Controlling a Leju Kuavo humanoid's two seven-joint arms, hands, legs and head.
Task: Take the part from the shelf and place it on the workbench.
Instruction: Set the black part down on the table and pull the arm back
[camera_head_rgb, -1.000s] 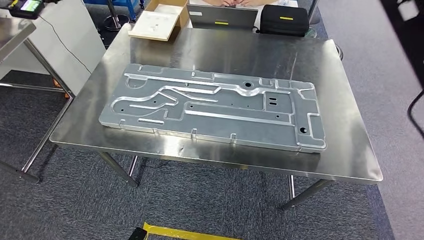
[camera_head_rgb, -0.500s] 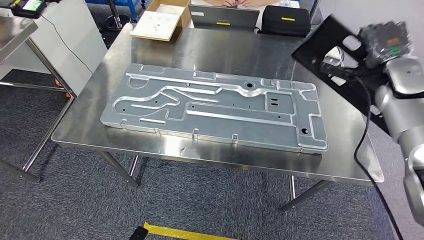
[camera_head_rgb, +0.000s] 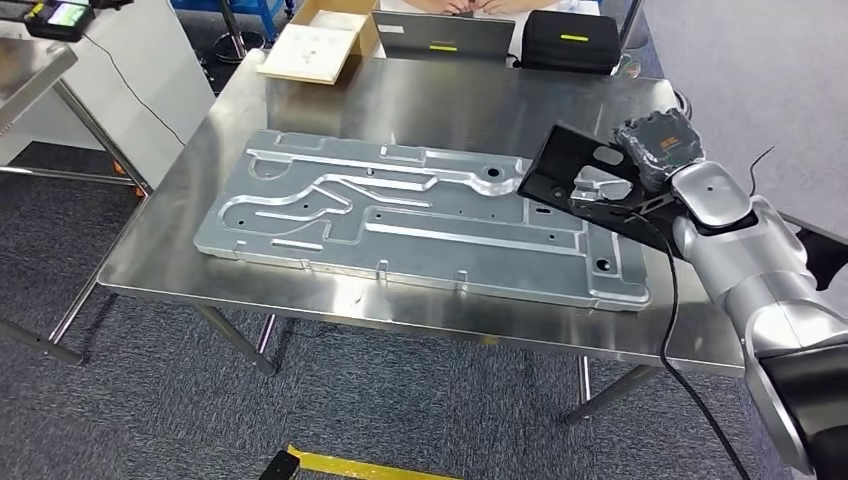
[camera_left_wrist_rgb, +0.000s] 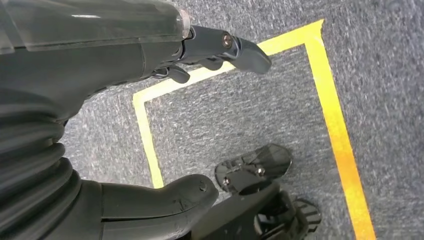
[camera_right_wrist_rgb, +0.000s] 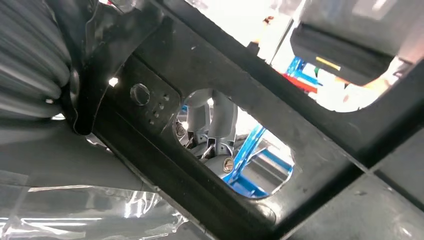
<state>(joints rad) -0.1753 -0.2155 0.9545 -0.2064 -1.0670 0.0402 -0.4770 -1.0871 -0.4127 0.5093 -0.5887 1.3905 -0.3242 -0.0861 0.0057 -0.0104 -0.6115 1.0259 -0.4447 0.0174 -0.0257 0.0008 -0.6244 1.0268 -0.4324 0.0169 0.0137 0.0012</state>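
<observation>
The right hand (camera_head_rgb: 655, 150) grips a flat black part (camera_head_rgb: 570, 165) with cut-out openings, holding it tilted over the tabletop (camera_head_rgb: 440, 100) at about three o'clock in the head view. In the right wrist view the fingers (camera_right_wrist_rgb: 215, 120) show through one of the openings in the black part (camera_right_wrist_rgb: 210, 75), closed around its bar. The part's near corner hangs above the three o'clock end of a large silver stamped panel (camera_head_rgb: 400, 215), which lies flat across the middle of the tabletop; whether they touch cannot be told. At twelve o'clock, on the far edge, sit a cardboard box (camera_head_rgb: 320, 40), a grey case (camera_head_rgb: 445, 35) and a black bag (camera_head_rgb: 570, 40). The left hand (camera_left_wrist_rgb: 125, 55) hangs over grey carpet (camera_left_wrist_rgb: 240, 115) marked with yellow tape (camera_left_wrist_rgb: 335, 125), fingers apart and holding nothing.
</observation>
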